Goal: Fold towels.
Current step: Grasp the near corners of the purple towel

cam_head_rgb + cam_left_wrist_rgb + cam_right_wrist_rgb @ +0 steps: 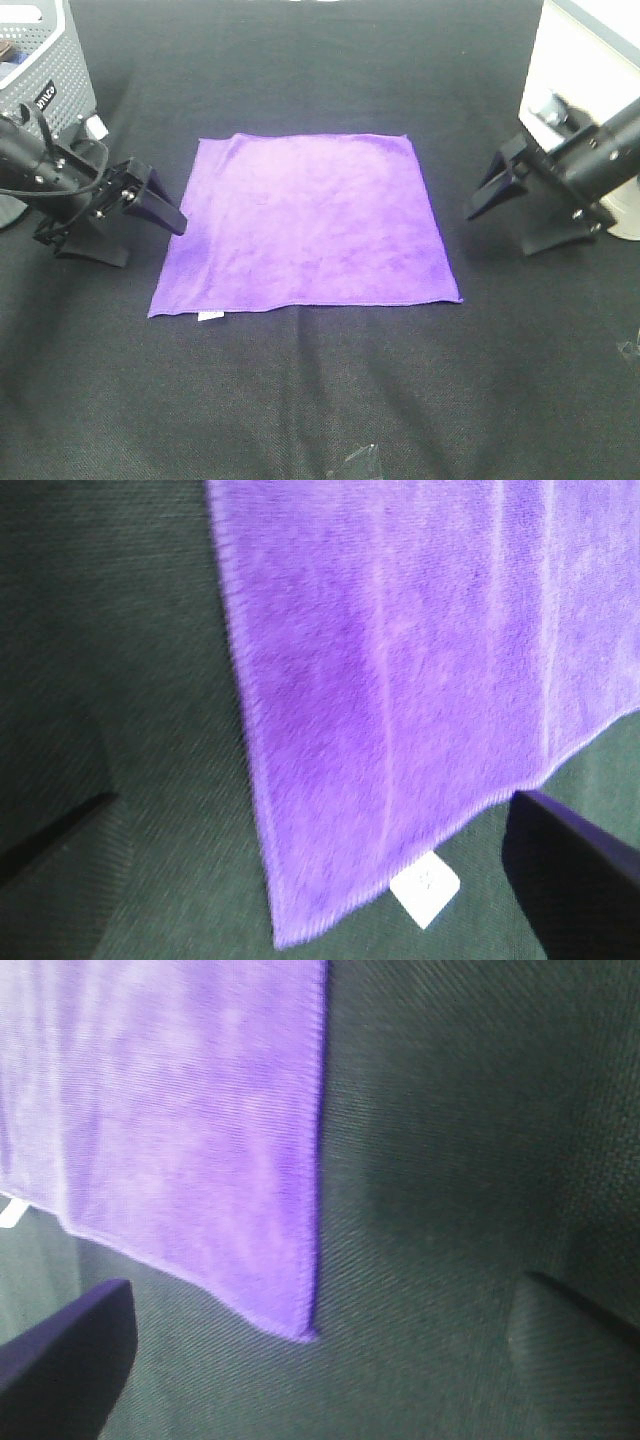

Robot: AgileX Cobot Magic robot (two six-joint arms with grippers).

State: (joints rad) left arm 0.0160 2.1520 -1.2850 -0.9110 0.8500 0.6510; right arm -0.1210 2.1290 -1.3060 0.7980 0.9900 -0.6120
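Towel (305, 222) flat, centre of frame, on black table cover (320, 400). Roughly square, so no real long axis. White tag (210, 316) on bottom hem near lower-left corner. Your left gripper (160, 200) sits just beside left edge, jaws spread, empty. Right gripper (487, 192) off right edge, bit further out, also spread, empty. Left's nearer; guessing each takes its own bottom corner.

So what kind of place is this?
Most likely a robotics lab bench, not a home: a black cloth-covered table, the left end effector and right end effector either side of one purple towel, and a perforated grey equipment box behind.
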